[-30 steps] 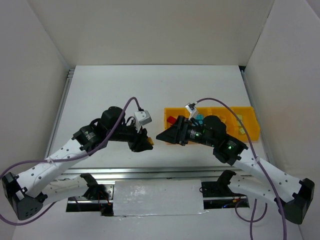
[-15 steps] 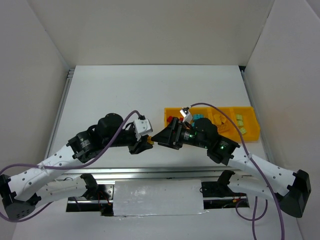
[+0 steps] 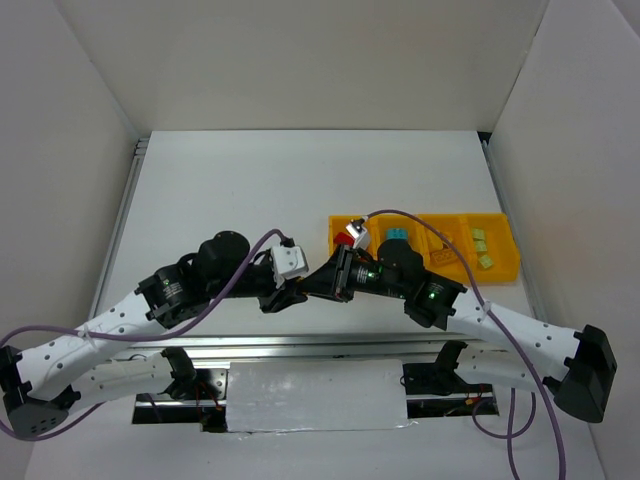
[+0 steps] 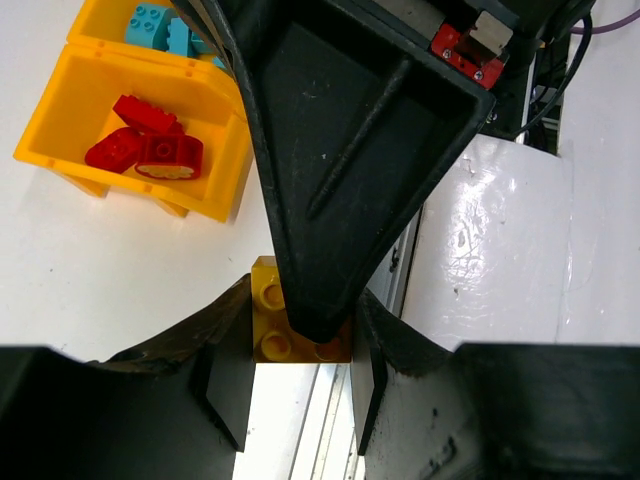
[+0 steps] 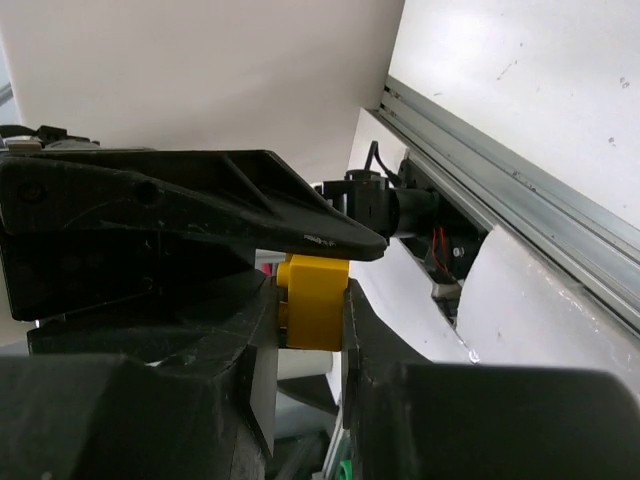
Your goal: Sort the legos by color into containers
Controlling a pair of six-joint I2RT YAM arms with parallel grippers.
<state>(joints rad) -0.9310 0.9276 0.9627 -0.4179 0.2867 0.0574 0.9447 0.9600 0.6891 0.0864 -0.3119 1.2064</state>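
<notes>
A yellow lego (image 4: 268, 322) is clamped between the fingers of my left gripper (image 4: 300, 345). My right gripper (image 5: 310, 312) is shut on the same yellow lego (image 5: 315, 300) from the opposite side, one of its black fingers lying over the studs. In the top view the left gripper (image 3: 289, 296) and the right gripper (image 3: 316, 286) meet tip to tip above the table, left of the containers (image 3: 412, 217), and the brick is hidden between them. Red legos (image 4: 145, 148) lie in the tray's left end compartment, teal legos (image 4: 160, 25) in the one beside it.
Orange legos (image 3: 441, 250) and pale green legos (image 3: 482, 250) lie in the tray's two right compartments. A metal rail (image 3: 300, 345) runs along the table's near edge, with a white shiny plate (image 3: 315, 395) below it. White walls enclose the table on three sides.
My right gripper has moved left, away from the tray, up to the left gripper and shut on the yellow lego held there. The left arm shifted slightly towards the near edge.
</notes>
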